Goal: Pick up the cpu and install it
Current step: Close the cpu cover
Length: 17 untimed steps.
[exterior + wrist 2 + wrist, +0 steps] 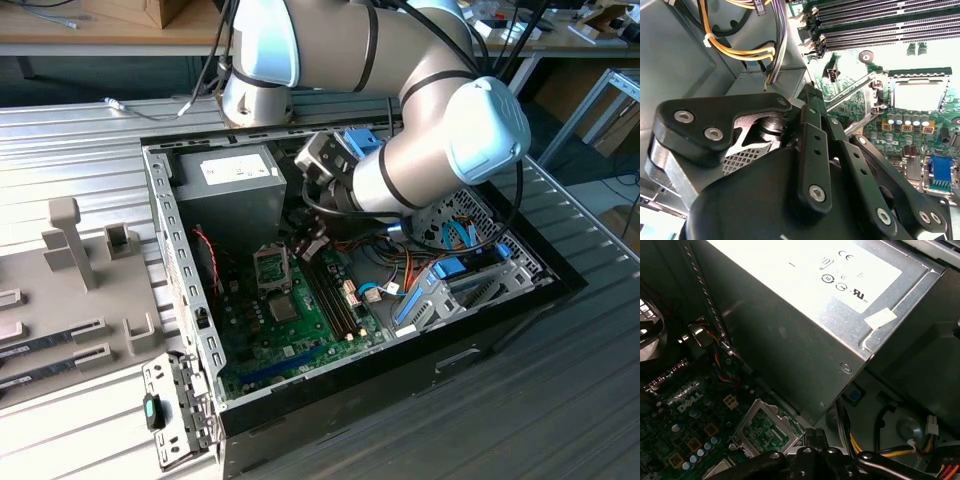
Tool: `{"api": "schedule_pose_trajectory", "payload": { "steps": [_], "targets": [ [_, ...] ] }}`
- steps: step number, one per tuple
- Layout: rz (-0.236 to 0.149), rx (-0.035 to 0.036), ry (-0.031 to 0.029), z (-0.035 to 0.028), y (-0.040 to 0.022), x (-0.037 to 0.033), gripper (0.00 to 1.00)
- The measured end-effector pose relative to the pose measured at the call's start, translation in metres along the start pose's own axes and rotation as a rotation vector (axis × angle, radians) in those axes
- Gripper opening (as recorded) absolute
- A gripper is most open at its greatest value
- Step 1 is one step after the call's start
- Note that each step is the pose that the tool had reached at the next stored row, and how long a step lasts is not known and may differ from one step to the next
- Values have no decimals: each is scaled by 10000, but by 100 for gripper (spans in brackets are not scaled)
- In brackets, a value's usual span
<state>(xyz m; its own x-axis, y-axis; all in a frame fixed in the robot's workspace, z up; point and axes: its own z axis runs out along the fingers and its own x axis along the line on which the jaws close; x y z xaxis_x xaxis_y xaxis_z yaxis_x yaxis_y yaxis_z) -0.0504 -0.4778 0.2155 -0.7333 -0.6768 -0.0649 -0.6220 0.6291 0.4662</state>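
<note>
While lowered into the case (180, 215), gripper (807, 95) (grip unclear) near socket frame (917, 92); cpu unseen.

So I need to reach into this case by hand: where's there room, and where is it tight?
Freest inside: the green board between the socket and the case's front wall. Outside, the ribbed table in the right foreground is bare. Crowded: around the gripper, hemmed by the power supply and cables.
</note>
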Motion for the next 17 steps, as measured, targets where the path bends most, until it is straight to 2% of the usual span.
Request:
{"api": "schedule_pose_trajectory", "payload": {
  "steps": [17],
  "targets": [
    [-107, -6, 59, -59, -39, 56, 11]
  ]
}}
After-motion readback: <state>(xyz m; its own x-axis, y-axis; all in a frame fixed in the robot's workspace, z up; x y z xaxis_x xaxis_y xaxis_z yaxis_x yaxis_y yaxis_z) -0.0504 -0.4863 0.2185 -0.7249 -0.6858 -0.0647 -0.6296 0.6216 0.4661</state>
